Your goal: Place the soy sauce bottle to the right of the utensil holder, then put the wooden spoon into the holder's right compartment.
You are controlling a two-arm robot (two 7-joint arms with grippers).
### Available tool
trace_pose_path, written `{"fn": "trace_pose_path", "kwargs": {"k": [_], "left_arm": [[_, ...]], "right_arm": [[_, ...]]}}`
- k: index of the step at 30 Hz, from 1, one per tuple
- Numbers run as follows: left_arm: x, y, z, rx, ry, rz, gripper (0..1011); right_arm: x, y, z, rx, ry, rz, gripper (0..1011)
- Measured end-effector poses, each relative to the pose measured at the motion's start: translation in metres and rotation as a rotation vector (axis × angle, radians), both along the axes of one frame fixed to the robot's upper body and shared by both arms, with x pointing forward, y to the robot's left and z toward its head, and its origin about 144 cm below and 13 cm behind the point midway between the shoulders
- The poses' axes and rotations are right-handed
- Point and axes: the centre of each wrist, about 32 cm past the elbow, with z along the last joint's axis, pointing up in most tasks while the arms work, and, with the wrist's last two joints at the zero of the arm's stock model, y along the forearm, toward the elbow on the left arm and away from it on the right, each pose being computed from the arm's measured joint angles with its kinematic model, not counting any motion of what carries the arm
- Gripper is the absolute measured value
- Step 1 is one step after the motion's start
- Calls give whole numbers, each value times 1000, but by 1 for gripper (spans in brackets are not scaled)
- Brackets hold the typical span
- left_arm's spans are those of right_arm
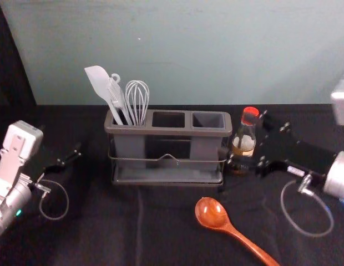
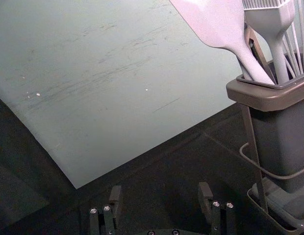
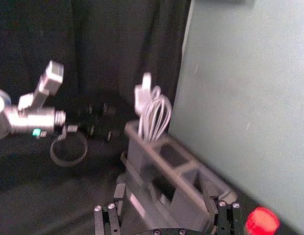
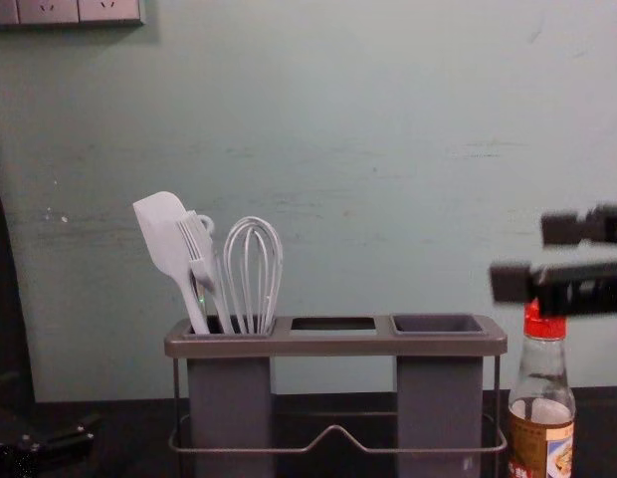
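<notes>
The soy sauce bottle (image 1: 244,141), red-capped, stands upright just right of the grey utensil holder (image 1: 166,132). My right gripper (image 1: 243,136) reaches in from the right at the bottle, open; in the chest view the right gripper (image 4: 535,257) is at and above the bottle's cap (image 4: 544,322). In the right wrist view, nothing is held between the open right gripper (image 3: 165,192)'s fingers. The wooden spoon (image 1: 211,213) lies in front of the holder, handle toward the lower right. Parked at the left is my left gripper (image 1: 60,143); its wrist view shows the left gripper (image 2: 160,193) open.
A white spatula (image 1: 100,83), a brush and a whisk (image 1: 137,100) stand in the holder's left compartment. Its middle and right compartments (image 1: 208,119) hold nothing visible. A pale wall (image 1: 177,55) rises behind the black-covered table (image 1: 105,227).
</notes>
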Motion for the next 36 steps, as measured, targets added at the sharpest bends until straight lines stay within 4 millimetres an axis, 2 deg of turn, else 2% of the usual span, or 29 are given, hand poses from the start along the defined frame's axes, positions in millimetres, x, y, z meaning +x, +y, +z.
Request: {"fn": "trace_pose_path", "kwargs": {"k": [5, 14, 27, 36], "left_arm": [[0, 0, 0, 0, 0, 0, 1011], [0, 0, 0, 0, 0, 0, 1011], [0, 0, 0, 0, 0, 0, 1011], [0, 0, 0, 0, 0, 0, 1012]], "right_arm": [[-5, 18, 12, -77, 178, -23, 1002], [5, 30, 10, -138, 416, -26, 1002], [33, 44, -10, -283, 538, -68, 1002], [42, 52, -15, -307, 561, -67, 1002]]}}
